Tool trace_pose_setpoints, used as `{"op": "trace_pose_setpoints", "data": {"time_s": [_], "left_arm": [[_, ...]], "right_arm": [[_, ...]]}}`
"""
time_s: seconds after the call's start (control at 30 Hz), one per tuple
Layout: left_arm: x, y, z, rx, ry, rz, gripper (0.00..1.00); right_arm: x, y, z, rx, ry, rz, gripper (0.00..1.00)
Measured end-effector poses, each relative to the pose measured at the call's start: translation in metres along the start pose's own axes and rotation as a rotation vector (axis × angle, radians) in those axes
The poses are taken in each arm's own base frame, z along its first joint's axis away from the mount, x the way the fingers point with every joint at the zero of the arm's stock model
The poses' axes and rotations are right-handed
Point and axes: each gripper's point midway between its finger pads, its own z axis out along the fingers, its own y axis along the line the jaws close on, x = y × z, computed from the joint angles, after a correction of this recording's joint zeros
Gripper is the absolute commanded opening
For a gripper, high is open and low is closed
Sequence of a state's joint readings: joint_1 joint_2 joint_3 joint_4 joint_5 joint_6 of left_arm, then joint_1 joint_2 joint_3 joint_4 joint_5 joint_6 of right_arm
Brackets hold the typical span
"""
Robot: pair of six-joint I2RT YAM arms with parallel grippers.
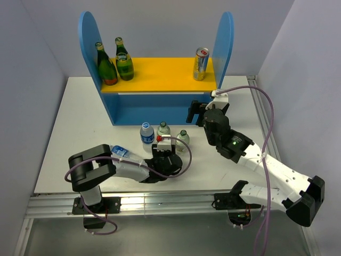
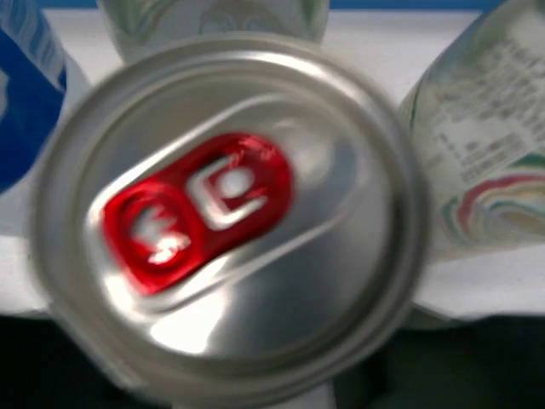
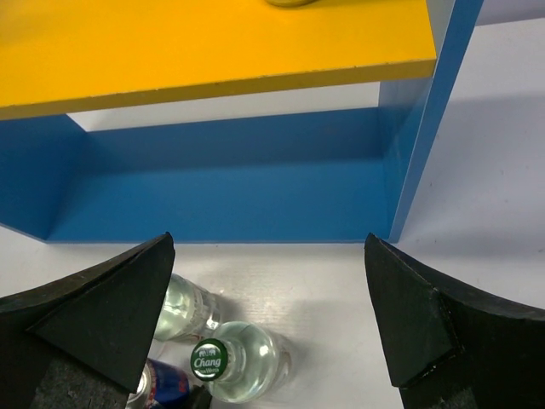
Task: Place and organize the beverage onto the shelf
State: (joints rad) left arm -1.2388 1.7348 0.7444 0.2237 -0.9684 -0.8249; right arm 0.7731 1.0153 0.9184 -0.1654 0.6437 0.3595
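The blue shelf [image 1: 160, 76] with its yellow board [image 3: 213, 51] carries two green bottles [image 1: 106, 66] [image 1: 124, 60] at the left and a can [image 1: 201, 64] at the right. In front of it stand a blue-label water bottle [image 1: 147, 133], two clear bottles [image 1: 163, 128] [image 1: 183, 137] and a red-tabbed can [image 1: 160, 140]. My left gripper [image 1: 161, 150] is right at this can. Its top [image 2: 230, 221] fills the left wrist view and hides the fingers. My right gripper [image 3: 272, 324] hangs open before the lower compartment, above the Chang bottle [image 3: 243, 358].
Another blue-label bottle [image 1: 120, 152] lies on its side beside the left arm. The lower compartment's blue back [image 3: 230, 179] shows nothing inside. White walls close the table at the left and right. A metal rail [image 1: 160, 205] runs along the near edge.
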Motion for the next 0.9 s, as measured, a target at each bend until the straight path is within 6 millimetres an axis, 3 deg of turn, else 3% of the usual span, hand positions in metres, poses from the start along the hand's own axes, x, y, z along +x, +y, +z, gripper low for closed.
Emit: {"op": "trace_pose_setpoints", "data": {"time_s": [0.13, 0.2, 0.4, 0.5, 0.57, 0.63, 0.73, 0.83, 0.9], "left_arm": [[0.001, 0.001, 0.0, -0.001, 0.001, 0.014, 0.1], [0.002, 0.001, -0.001, -0.003, 0.0, 0.017, 0.0], [0.012, 0.003, -0.025, -0.033, 0.012, 0.091, 0.0], [0.016, -0.009, -0.058, 0.004, 0.051, 0.15, 0.0], [0.005, -0.018, -0.079, 0.046, 0.066, 0.154, 0.0], [-0.023, -0.027, -0.1, 0.091, 0.066, 0.131, 0.0], [-0.087, -0.043, -0.126, 0.164, 0.026, 0.059, 0.0], [-0.171, -0.062, -0.15, 0.251, -0.06, -0.004, 0.0], [-0.22, -0.071, -0.156, 0.3, -0.117, -0.019, 0.0]], "right_arm": [[0.002, -0.003, -0.002, 0.002, 0.001, 0.001, 0.99], [0.002, -0.004, -0.003, 0.002, -0.003, 0.005, 0.98], [-0.005, -0.011, -0.014, -0.003, -0.029, 0.03, 0.98], [-0.01, -0.016, -0.022, -0.007, -0.043, 0.046, 0.98], [-0.014, -0.019, -0.027, -0.011, -0.055, 0.06, 0.98], [-0.018, -0.022, -0.033, -0.016, -0.067, 0.073, 0.97], [-0.025, -0.025, -0.039, -0.022, -0.086, 0.092, 0.97], [-0.03, -0.028, -0.044, -0.025, -0.101, 0.107, 0.97], [-0.03, -0.029, -0.046, -0.027, -0.106, 0.113, 0.97]]}}
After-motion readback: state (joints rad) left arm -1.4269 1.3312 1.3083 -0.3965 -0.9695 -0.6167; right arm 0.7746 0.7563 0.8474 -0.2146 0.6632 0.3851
